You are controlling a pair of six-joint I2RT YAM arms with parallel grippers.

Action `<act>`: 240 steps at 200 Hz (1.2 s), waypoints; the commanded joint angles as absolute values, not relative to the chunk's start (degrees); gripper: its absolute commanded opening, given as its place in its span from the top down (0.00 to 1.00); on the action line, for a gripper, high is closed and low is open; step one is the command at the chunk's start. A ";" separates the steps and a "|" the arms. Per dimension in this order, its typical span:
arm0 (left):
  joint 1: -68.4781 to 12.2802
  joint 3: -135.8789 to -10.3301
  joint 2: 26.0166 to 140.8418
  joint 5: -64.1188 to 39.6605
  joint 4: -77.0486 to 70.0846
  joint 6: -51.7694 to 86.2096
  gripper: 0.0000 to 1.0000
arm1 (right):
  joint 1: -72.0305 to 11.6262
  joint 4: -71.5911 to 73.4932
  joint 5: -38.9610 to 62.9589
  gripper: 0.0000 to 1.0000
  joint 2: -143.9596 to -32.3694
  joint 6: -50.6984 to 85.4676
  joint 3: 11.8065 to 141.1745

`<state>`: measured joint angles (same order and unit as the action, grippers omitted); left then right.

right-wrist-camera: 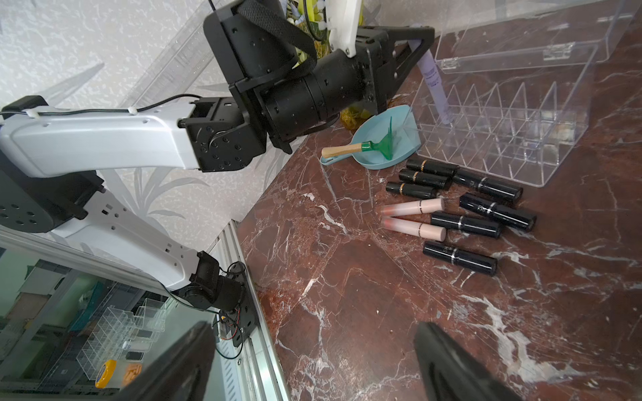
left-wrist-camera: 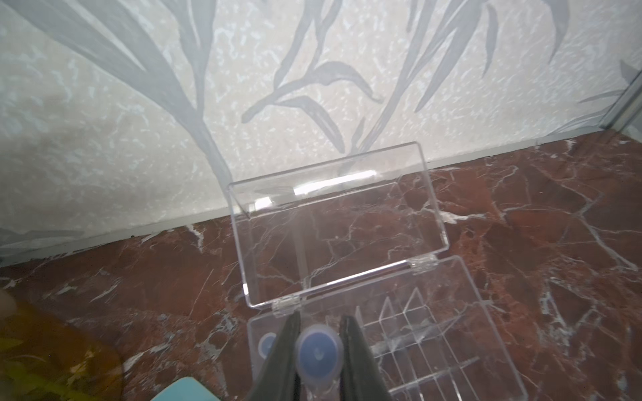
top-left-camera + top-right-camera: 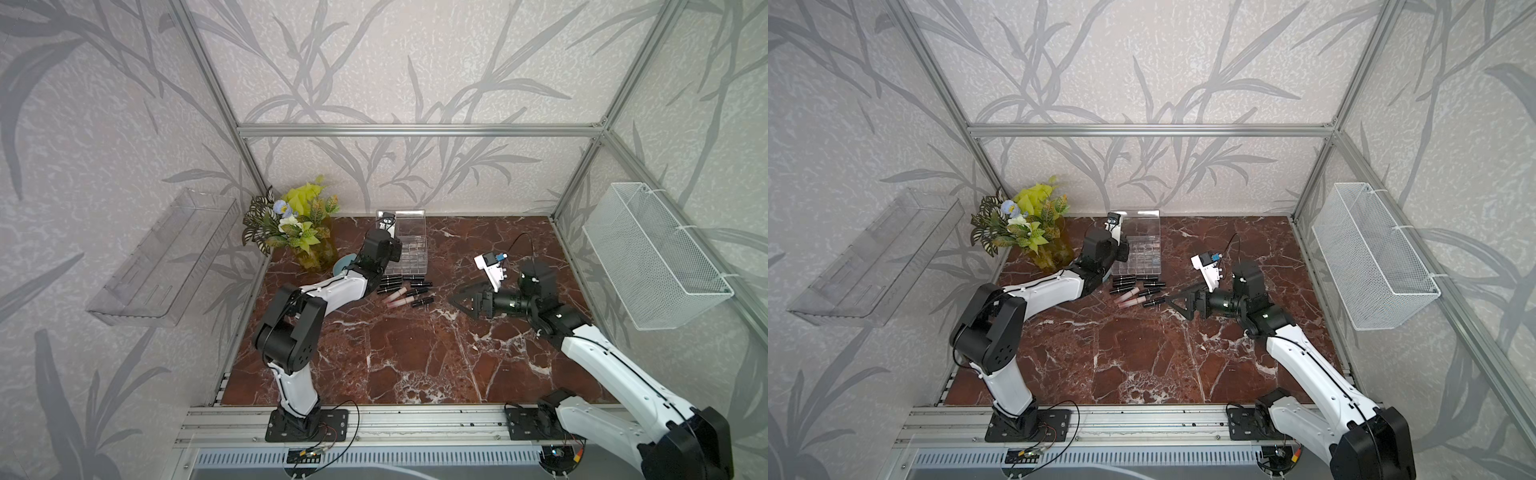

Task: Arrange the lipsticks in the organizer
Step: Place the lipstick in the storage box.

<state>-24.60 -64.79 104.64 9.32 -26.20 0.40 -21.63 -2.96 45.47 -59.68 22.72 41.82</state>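
Note:
My left gripper is shut on the pale lavender lipstick and holds it upright. The tube's lower end is still above the clear organizer, whose lid stands open at the back. In the left wrist view the tube shows end-on between the jaws. Several black lipsticks and two pink ones lie on the marble in front of the organizer; both top views show this pile. My right gripper hangs open and empty just right of the pile.
A blue dish with a green toy rake lies beside the organizer, under my left arm. A plant in a yellow vase stands at the back left. A white wire basket and a clear shelf tray hang on the side walls.

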 commanded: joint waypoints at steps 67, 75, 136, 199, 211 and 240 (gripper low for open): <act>-22.59 -69.05 111.29 0.65 -32.81 0.44 1.00 | -21.24 0.52 46.86 0.07 -61.10 23.82 41.00; -22.42 -69.19 111.52 0.63 -32.42 0.45 1.00 | -21.16 0.53 46.91 0.07 -61.12 23.87 40.91; -20.74 -69.19 113.08 -0.14 -32.17 1.29 1.00 | -21.18 0.70 47.31 0.09 -61.00 23.92 40.76; -20.74 -70.89 115.54 -2.20 -30.94 1.14 1.00 | -21.18 1.62 48.20 0.11 -61.26 24.57 40.47; -20.66 -70.99 115.75 -2.18 -30.88 1.14 1.00 | -21.16 1.61 48.22 0.11 -61.24 24.61 40.46; -20.40 -71.10 116.10 -2.13 -30.75 1.38 0.99 | -21.18 1.85 48.50 0.11 -61.35 24.77 40.44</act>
<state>-20.67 -69.32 115.20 -1.50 -30.63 1.06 -21.37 -0.08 47.24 -61.06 24.27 40.97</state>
